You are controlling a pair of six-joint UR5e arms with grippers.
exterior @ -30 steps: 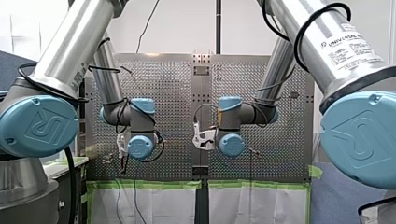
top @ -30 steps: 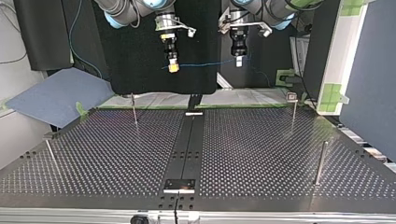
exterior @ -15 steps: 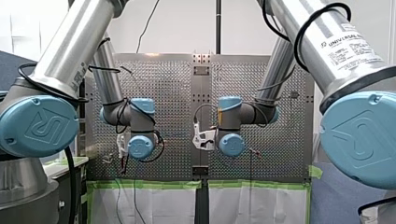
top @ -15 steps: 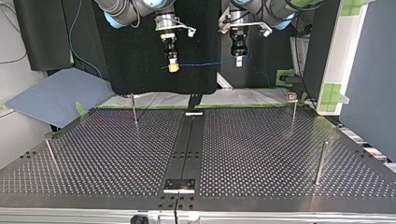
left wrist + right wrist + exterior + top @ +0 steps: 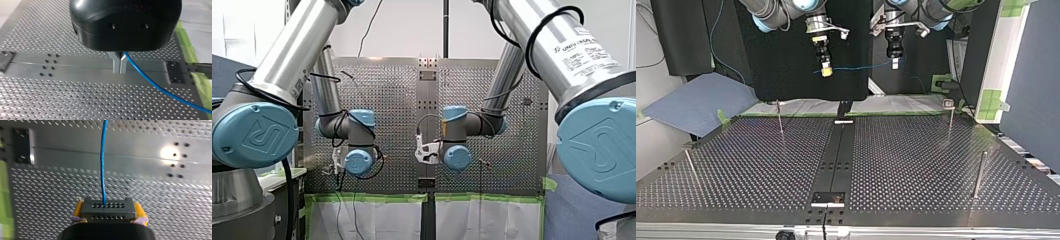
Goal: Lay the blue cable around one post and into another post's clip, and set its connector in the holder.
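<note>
The blue cable [image 5: 861, 66] hangs stretched between my two grippers, high above the perforated table [image 5: 916, 165]. In the top view my right gripper [image 5: 826, 71] is at the left, its yellow pads shut on the dark connector. The right wrist view shows that connector [image 5: 108, 206], a block with rows of holes, between the yellow pads [image 5: 78, 210] of my right gripper [image 5: 108, 210], the cable [image 5: 103, 165] leading ahead. My left gripper [image 5: 894, 63] holds the cable further along. In the left wrist view its metal fingers [image 5: 116, 63] are shut on the cable [image 5: 150, 83].
Thin posts stand on the table: one at the top view's back left [image 5: 779, 116], one with a clip at the back right [image 5: 950, 117], a thicker one at the right [image 5: 979, 174], and one at the left [image 5: 690, 166]. A small holder plate [image 5: 828, 198] lies on the middle strip.
Both arms shifted a little: rightward in the top view, leftward and slightly lower in the front view. The cable stays held between them.
</note>
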